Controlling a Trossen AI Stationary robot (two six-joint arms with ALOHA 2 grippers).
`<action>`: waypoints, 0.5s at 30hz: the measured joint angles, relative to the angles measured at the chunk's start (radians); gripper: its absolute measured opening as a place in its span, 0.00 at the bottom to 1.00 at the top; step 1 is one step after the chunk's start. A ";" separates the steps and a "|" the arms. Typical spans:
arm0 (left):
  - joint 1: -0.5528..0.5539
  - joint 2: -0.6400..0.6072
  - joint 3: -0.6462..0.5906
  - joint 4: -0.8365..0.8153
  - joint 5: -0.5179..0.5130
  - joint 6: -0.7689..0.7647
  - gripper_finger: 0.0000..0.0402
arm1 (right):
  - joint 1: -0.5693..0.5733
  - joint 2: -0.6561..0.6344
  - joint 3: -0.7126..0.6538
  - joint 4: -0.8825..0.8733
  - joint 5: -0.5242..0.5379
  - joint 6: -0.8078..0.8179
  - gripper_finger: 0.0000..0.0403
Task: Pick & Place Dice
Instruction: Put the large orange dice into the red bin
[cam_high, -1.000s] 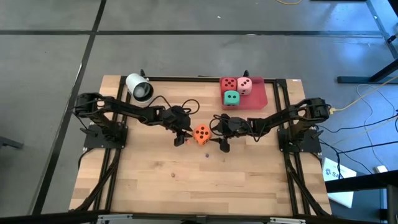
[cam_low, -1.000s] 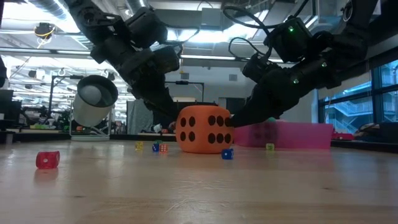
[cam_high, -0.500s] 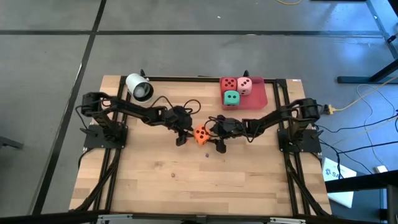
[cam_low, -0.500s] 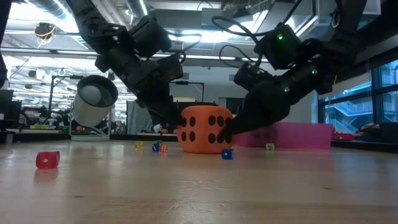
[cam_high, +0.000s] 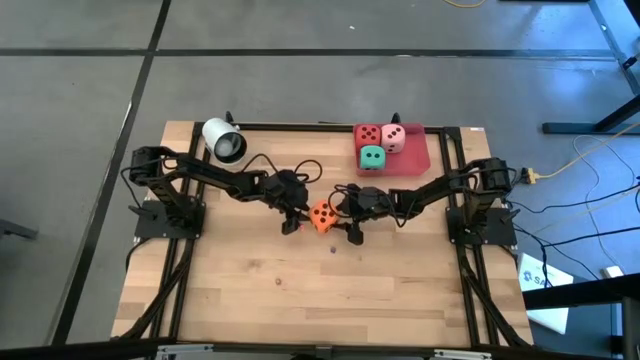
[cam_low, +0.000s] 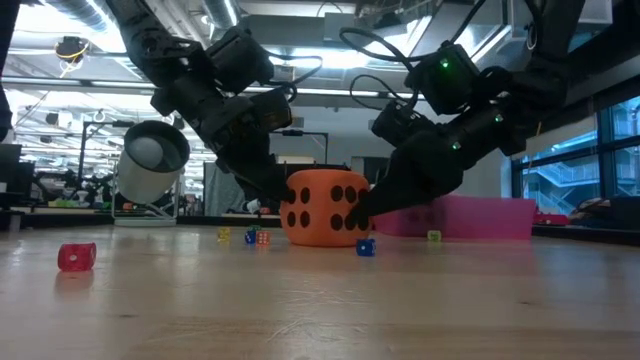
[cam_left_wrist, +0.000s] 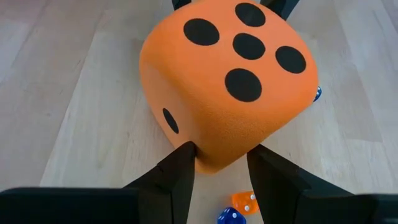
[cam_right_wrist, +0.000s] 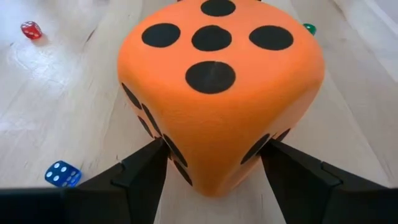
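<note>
On a pale wooden table set on a grey floor, one orange die sits near the middle, pinched from both sides: the left gripper has its two fingers narrowly spread around one lower corner, and the right gripper has its fingers set wider, straddling the opposite corner. Three more dice, one red, one pink and one green, sit together on the flat red tray at the far edge, just right of centre. One white cylinder lies at the far left, and several tiny dice dot the tabletop.
</note>
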 joint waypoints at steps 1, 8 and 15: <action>0.000 0.000 0.000 0.000 0.000 0.000 0.36 | 0.000 0.000 0.001 0.000 -0.001 0.000 0.63; -0.001 0.001 0.000 0.001 0.000 0.019 0.36 | 0.001 0.000 0.001 0.000 -0.054 -0.018 0.63; 0.000 0.002 0.000 0.004 -0.009 0.022 0.36 | -0.003 0.000 0.001 0.000 -0.068 -0.017 0.63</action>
